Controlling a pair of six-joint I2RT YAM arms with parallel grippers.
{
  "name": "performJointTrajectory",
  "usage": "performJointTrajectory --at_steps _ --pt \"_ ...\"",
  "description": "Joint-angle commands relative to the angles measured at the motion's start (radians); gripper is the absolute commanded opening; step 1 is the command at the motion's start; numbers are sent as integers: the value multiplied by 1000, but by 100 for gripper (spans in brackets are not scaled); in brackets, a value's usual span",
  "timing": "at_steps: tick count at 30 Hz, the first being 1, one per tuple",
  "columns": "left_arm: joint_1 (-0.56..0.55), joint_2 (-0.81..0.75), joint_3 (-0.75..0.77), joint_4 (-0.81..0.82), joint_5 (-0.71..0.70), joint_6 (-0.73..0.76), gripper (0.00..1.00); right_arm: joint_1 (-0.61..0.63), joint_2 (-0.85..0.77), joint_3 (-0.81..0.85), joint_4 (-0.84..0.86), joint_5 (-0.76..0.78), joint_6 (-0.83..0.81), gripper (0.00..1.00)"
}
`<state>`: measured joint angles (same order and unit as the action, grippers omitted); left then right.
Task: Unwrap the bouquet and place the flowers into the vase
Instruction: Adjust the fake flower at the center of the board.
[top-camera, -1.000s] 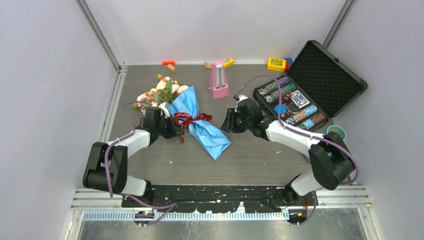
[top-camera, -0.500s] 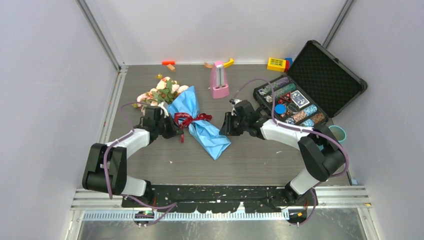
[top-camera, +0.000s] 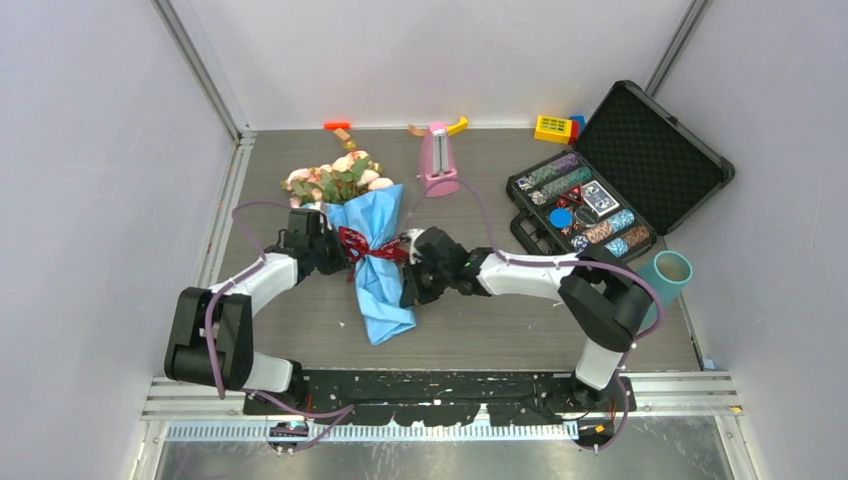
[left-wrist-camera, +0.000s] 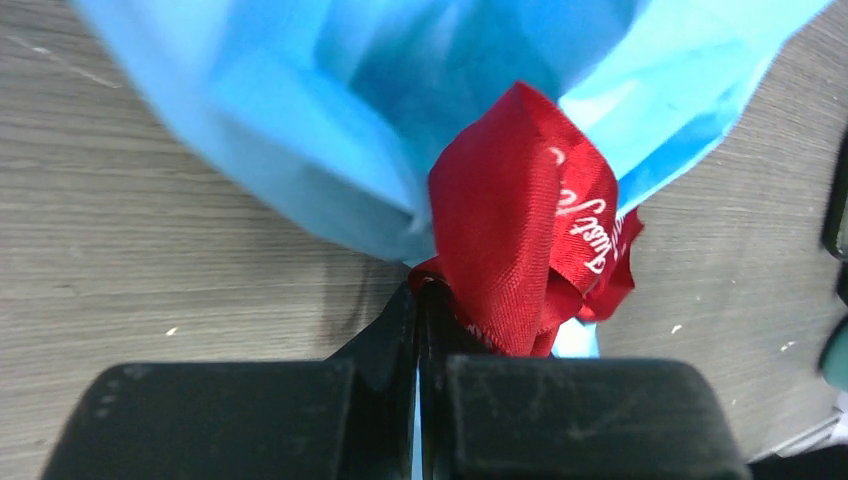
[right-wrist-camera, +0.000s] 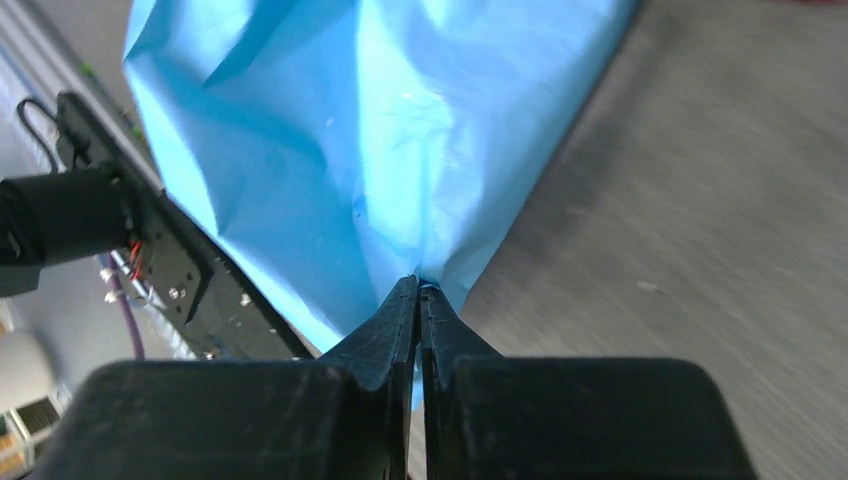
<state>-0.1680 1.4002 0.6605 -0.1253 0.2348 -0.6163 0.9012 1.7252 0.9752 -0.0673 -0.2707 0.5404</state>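
Mid-L on the grey wood-grain bench (top-camera: 300, 320), the L fingers (left-wrist-camera: 418, 292) are pressed together, nipping a fold of the woven dark-red ribbon (left-wrist-camera: 520, 220) w/ white script at their tips. The bouquet (top-camera: 372, 240) lies flat mid-L on the bench. Its flowers (top-camera: 335, 182), pink & peach roses w/ green leaves, point to the far side. The crinkled blue paper cone (top-camera: 380, 295) tapers toward the near edge, w/ the ribbon knotted round its waist. Just R of it, the R fingers (right-wrist-camera: 418, 290) are closed on a creased edge of the paper, matte black tips meeting w/ no gap. Behind, a pink tapered object (top-camera: 438, 160) stands upright. Further R, an open black case (top-camera: 650, 150) w/ foam-lined lid holds rows of striped chips (top-camera: 595, 225). The vase (top-camera: 664, 275), a smooth teal cylinder, sits at the bench's R edge, well apart from the bouquet; upright or tilted, can't tell.
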Motion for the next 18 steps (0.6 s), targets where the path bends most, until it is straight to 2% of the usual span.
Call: performJointTrajectory --at_steps 1,6,9,14,18 --pt "5 -49 27 -55 -75 27 0 91 54 109 28 -32 -12 10" --pt "8 -62 8 -74 -98 29 0 100 27 145 -23 44 -36 17" --pt "10 -60 2 -73 -92 29 0 82 -35 140 -67 110 -45 28" --pt "10 -52 9 -77 -77 31 0 -21 -113 119 -99 148 -36 45" --pt "10 -49 17 -80 -74 37 0 -92 -133 112 -126 195 -47 50"
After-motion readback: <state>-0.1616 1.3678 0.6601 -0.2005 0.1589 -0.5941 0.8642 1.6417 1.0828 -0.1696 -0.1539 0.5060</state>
